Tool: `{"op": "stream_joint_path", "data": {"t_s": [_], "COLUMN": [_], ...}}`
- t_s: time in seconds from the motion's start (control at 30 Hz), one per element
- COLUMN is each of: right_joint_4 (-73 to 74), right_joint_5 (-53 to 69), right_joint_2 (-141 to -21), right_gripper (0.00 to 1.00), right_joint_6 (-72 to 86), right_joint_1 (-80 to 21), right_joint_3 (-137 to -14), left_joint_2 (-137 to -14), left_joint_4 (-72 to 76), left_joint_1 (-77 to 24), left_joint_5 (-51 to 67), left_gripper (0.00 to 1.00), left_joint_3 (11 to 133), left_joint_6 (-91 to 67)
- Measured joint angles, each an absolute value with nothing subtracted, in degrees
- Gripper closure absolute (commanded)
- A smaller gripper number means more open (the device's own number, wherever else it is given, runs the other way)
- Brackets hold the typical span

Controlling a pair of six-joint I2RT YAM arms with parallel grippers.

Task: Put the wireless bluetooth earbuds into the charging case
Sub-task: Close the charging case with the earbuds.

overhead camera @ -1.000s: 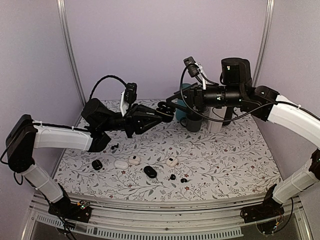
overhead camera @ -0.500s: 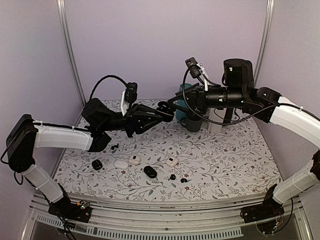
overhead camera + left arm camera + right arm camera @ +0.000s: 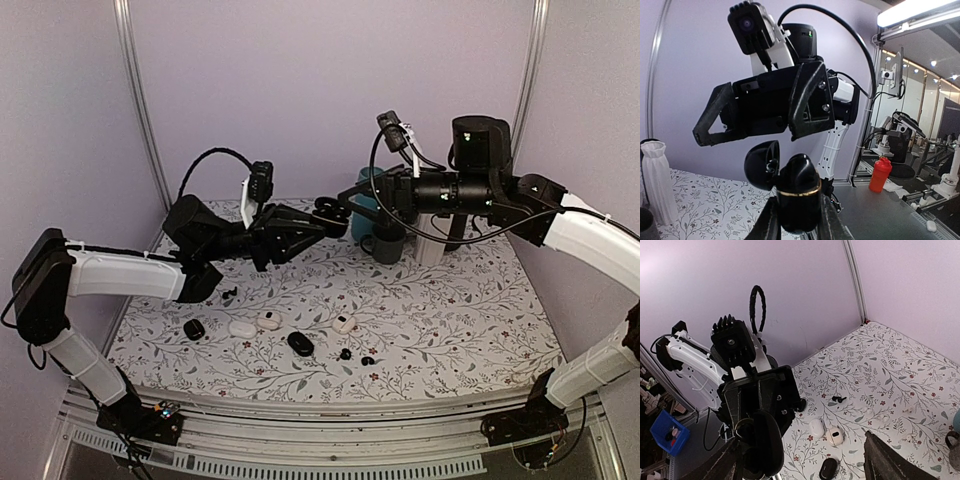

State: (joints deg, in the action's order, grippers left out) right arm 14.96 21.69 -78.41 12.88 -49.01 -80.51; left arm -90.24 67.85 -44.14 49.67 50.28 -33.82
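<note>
My left gripper (image 3: 320, 220) (image 3: 797, 217) is shut on a black charging case (image 3: 329, 211) (image 3: 799, 197) with a gold band, held in the air with its lid (image 3: 761, 165) swung open. A glossy black hump rises above the band; I cannot tell if it is a bud. My right gripper (image 3: 352, 207) (image 3: 800, 467) faces the case from the right, open, holding nothing, with the case (image 3: 762, 447) by its left finger. Two tiny black earbuds (image 3: 345, 354) (image 3: 368, 360) lie on the floral table near the front.
Along the front of the table lie a black case (image 3: 194, 328), two white cases (image 3: 242, 327) (image 3: 268, 320), another black case (image 3: 300, 343) and a white one (image 3: 344, 324). Small black bits (image 3: 230, 292) lie at the left. A grey mug (image 3: 388, 246) and a white vase (image 3: 430, 248) stand behind.
My right gripper has opened wider and drawn back a little to the right. The left gripper has kept the case at the same height and stays shut on it.
</note>
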Motion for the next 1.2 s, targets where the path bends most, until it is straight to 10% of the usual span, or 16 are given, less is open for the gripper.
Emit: {"op": "stream_joint_path", "data": {"t_s": [1.2], "right_joint_4": [3.2], "right_joint_5": [42.5], "right_joint_2": [-80.1], "right_gripper": [0.26], "right_joint_6": [25.4], "right_joint_1": [-47.6], "right_joint_3": [-77.4], "left_joint_2": [-90.0], "left_joint_4": [63.9], "left_joint_1": [-43.8], "left_joint_5": [45.8], "left_gripper": [1.00], "left_joint_3": [50.5], "left_joint_6": [-32.1]}}
